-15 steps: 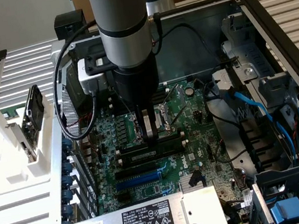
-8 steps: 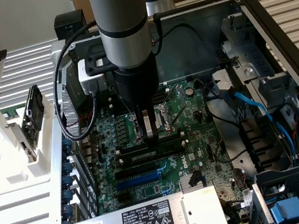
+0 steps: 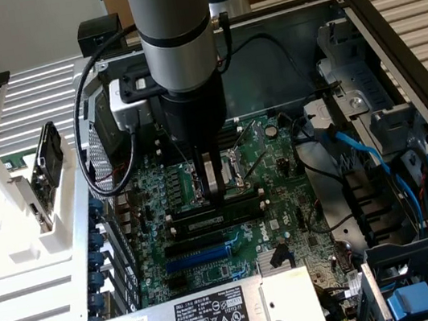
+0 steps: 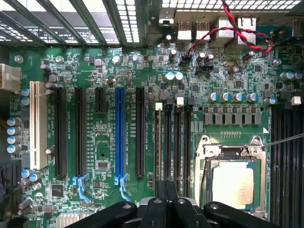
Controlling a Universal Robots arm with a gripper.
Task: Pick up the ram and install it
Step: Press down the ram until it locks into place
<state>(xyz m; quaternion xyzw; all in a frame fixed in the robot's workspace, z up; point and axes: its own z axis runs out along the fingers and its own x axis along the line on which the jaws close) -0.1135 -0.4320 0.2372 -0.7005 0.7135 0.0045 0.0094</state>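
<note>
the open computer case (image 3: 388, 27) lay on its side with one motherboard (image 3: 271, 159) inside. one arm (image 3: 177, 28) reached down over the board's middle, its gripper (image 3: 215, 185) low over the memory slots. the jaws were closed; whether they pinched anything could not be told, their tips pressing at the row of slots.

in the wrist view, counted left to right across the motherboard (image 4: 228, 71): one white expansion slot (image 4: 35, 123), two long black slots (image 4: 61, 130), one short black slot (image 4: 100, 99), one blue expansion slot (image 4: 120, 135), one more long black slot (image 4: 140, 130), then four narrow memory slots (image 4: 172, 137) with pale end clips, and one processor socket (image 4: 232, 178), then more black memory slots near the board's edge. the gripper (image 4: 166, 202) sat directly over the four memory slots, fingers together.

the ram (image 3: 211, 219) appeared as a long dark stick lying in the slot area just below the fingertips, toward the blue slot (image 3: 201, 258); seating could not be confirmed. one labelled metal box (image 3: 207, 320) stood at the case's near edge. blue cables (image 3: 363, 153) ran on the exterior view's right.
</note>
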